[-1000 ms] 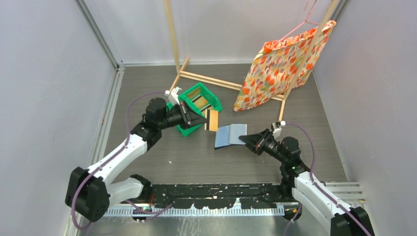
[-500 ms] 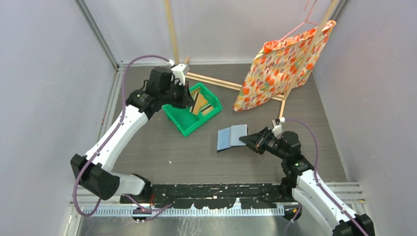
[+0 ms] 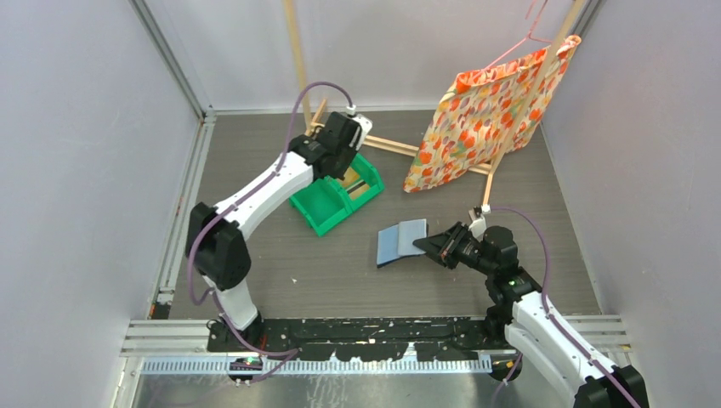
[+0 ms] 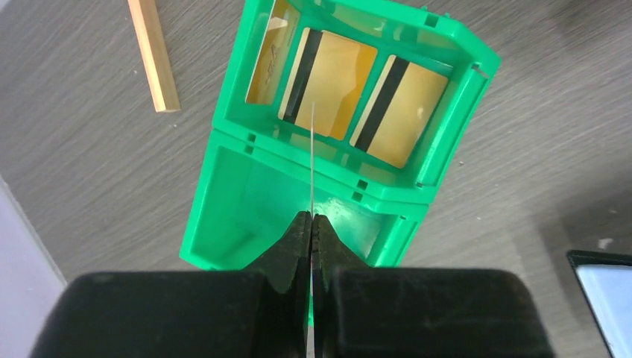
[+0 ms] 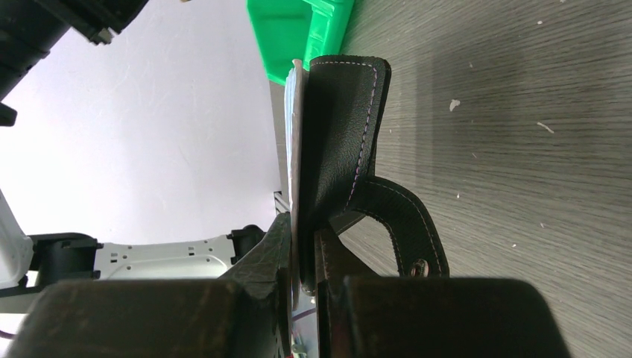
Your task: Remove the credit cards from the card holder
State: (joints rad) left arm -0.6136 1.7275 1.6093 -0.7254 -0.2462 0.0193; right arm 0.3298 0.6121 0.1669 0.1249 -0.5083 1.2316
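My left gripper [image 4: 311,218] is shut on one thin credit card [image 4: 312,149], seen edge-on. It holds the card above the green two-compartment bin [image 4: 246,142]. Three golden cards with dark stripes [image 4: 328,74] lie in the bin's far compartment. In the top view the left gripper [image 3: 344,170] hangs over the bin [image 3: 319,204]. My right gripper [image 3: 422,246] is shut on the right edge of the open card holder [image 3: 398,242], its grey-blue pockets facing up. The right wrist view shows the right gripper [image 5: 304,224] clamping the black holder [image 5: 343,134], its snap strap hanging loose.
A wooden rack [image 3: 374,140] stands behind the bin, with an orange flowered cloth [image 3: 485,110] hanging on it at back right. A wooden bar [image 4: 153,56] lies just beyond the bin. Walls close in on the left, back and right.
My left arm carried a card from beside the card holder back to over the green bin. My right gripper stayed nearly still with the card holder.
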